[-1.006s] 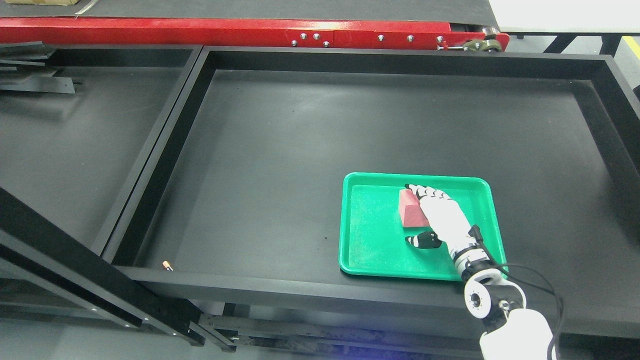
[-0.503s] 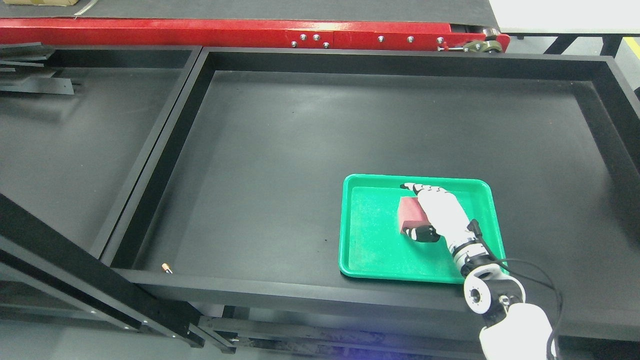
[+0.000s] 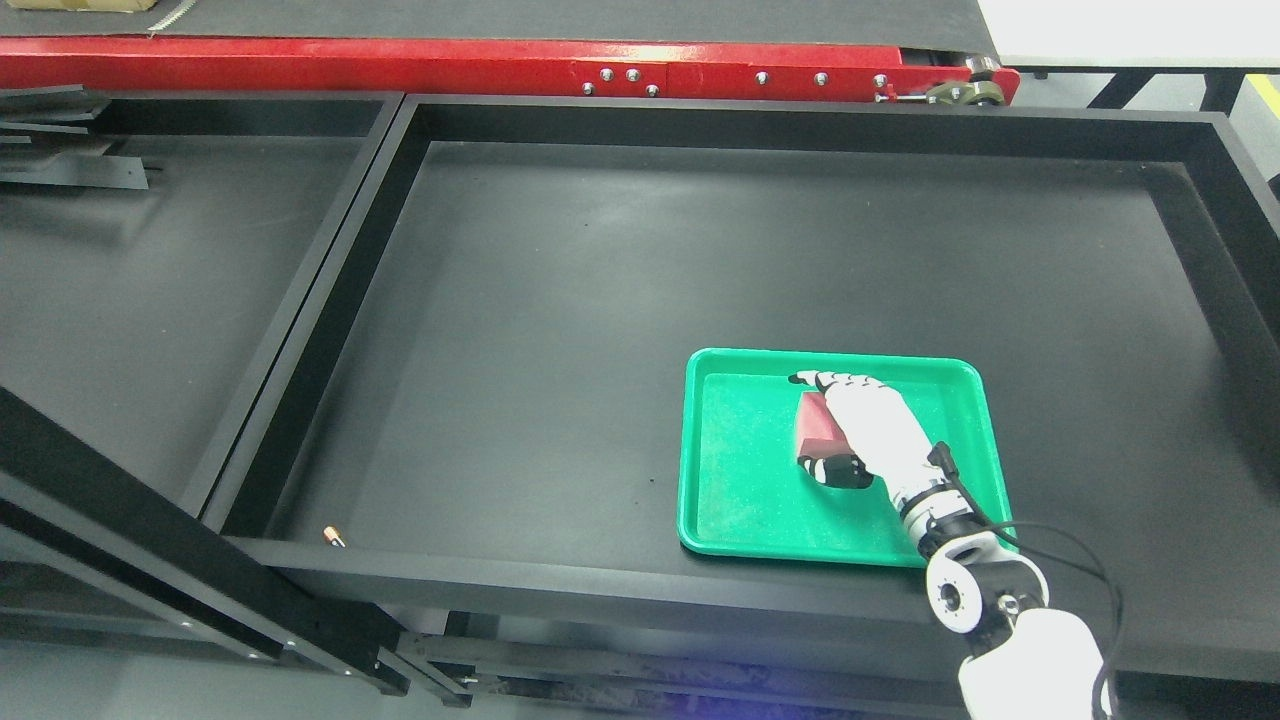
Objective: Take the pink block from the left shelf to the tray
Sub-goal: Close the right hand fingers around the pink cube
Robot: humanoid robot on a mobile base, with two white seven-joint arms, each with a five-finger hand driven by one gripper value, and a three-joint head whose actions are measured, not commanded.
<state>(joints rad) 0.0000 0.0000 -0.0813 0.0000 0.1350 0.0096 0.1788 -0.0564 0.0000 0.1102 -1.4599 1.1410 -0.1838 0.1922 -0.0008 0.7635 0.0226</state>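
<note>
Right hand (image 3: pixel 858 432) closes around pink block (image 3: pixel 816 424) in green tray (image 3: pixel 745 500), long axis near-far.

The tray (image 3: pixel 745 500) lies in the larger right-hand shelf compartment (image 3: pixel 600 260), toward its front right. In the tray, toward its back half, sits the block (image 3: pixel 816 425) — the right hand (image 3: pixel 868 432) lies over it from the right, fingers behind it and thumb before it. A second compartment (image 3: pixel 130 290) lies to the left, past a dividing wall; a conveyor rail (image 3: pixel 500 62) runs behind both.
</note>
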